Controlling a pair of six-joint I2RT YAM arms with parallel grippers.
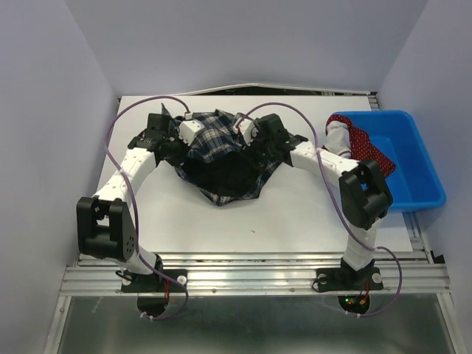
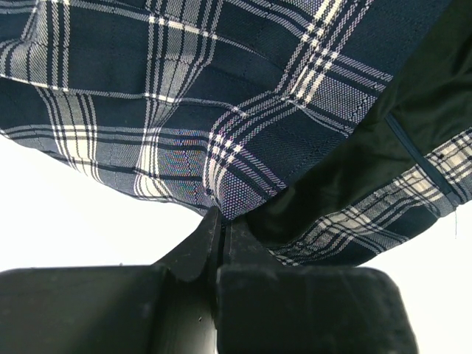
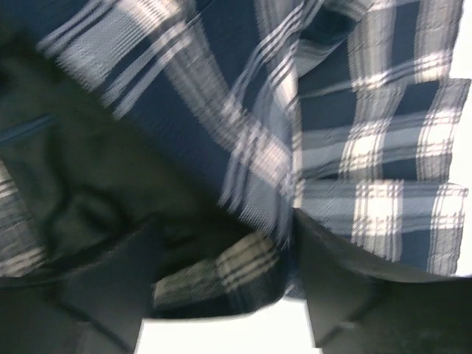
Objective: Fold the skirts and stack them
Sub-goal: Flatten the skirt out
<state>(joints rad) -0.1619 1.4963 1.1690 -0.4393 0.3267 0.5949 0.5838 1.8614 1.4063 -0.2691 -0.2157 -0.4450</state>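
Near the worktop's [image 1: 295,214] far edge, the plaid skirt [image 1: 214,144] is pinched by the left jaws; the right jaws are spread wide.

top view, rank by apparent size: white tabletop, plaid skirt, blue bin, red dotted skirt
1. white tabletop
2. plaid skirt and blue bin: look about alike, unranked
3. red polka-dot skirt, at the bin's left edge

Plaid skirt [image 1: 221,158]: you'll see it crumpled mid-table [image 1: 295,214], dark lining showing.
Red dotted skirt [image 1: 366,147]: draped over your blue bin [image 1: 413,193] rim.
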